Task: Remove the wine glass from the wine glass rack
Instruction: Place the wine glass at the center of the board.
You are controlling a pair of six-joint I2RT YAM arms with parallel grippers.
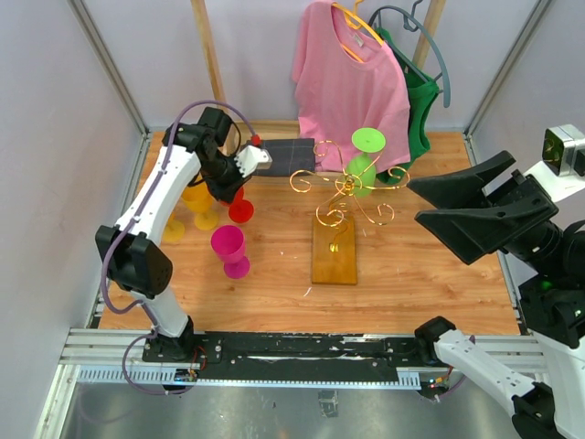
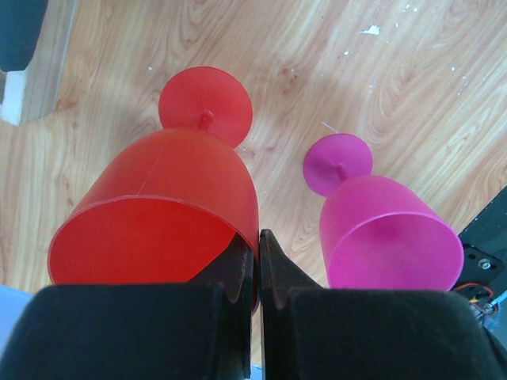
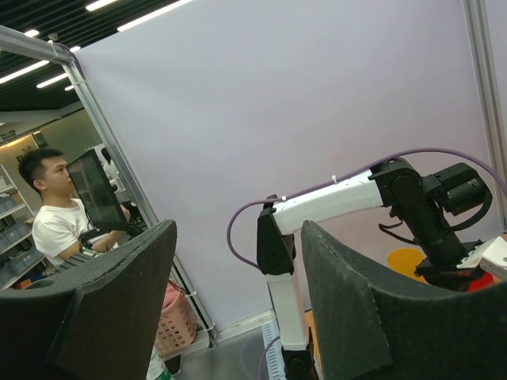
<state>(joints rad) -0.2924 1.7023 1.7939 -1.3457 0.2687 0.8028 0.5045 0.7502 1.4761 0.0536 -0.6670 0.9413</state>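
**Left claw (image 2: 257, 239) clamped on a red glass (image 2: 158, 202); green glass (image 1: 363, 170) hung on the rack (image 1: 335, 249).**
The left claw was pinched together on the red glass's rim, one finger inside the bowl and one outside, well left of the rack as seen from above. A pink glass (image 2: 388, 237) stood upright on the counter (image 1: 411, 283) just beside the red one, and yellow glasses (image 1: 199, 203) stood farther left of the rack. The green glass hung upside down among the rack's far wire curls. The right claw (image 1: 414, 201) hung raised to the right of the rack, fingers apart and holding nothing.
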